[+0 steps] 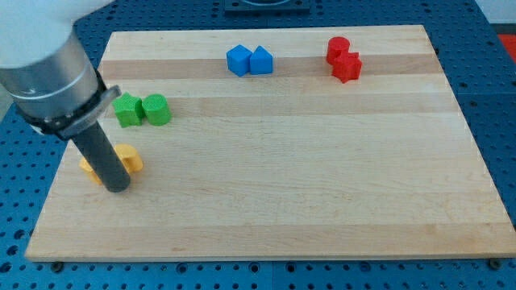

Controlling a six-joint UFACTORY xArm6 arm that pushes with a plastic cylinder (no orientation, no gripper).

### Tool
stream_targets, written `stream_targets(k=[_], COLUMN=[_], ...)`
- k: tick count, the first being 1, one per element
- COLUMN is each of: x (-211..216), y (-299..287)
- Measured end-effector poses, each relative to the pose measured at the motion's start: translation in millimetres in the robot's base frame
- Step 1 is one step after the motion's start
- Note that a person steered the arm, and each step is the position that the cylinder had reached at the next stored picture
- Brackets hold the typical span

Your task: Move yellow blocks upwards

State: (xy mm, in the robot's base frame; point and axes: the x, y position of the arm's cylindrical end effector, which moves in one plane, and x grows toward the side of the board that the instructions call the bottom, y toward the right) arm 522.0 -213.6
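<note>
My tip (118, 188) is set on the board (282, 201) at the view's left — no gripper is fitted. Two yellow blocks (129, 159) are touched by the rod, at its 12 o'clock and 10 o'clock; green blocks (142, 109) lie above.

a pale wooden board (322, 185) with lengthwise grain stripes fills most of the view, lying on a blue perforated surface (496, 48) that shows around its edges. near the board's top edge, about the middle, a blue hexagonal block (239, 60) and a blue pentagon-like block (261, 60) sit touching side by side. toward the view's top right, a red cylinder (338, 49) touches a red star-like block (347, 67) just below it. on the view's left, a green star-shaped block (126, 110) touches a green cylinder (156, 109) to its right.
</note>
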Motion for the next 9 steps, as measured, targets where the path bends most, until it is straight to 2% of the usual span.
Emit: stream_targets(k=[2,3,4,5,6,7,9], x=[-22.8,11.6,24.9,3.0,-14.0,-0.2,-9.1], y=[3.1,-1.7,-30.4,-66.8,-61.7,-23.8,-13.7])
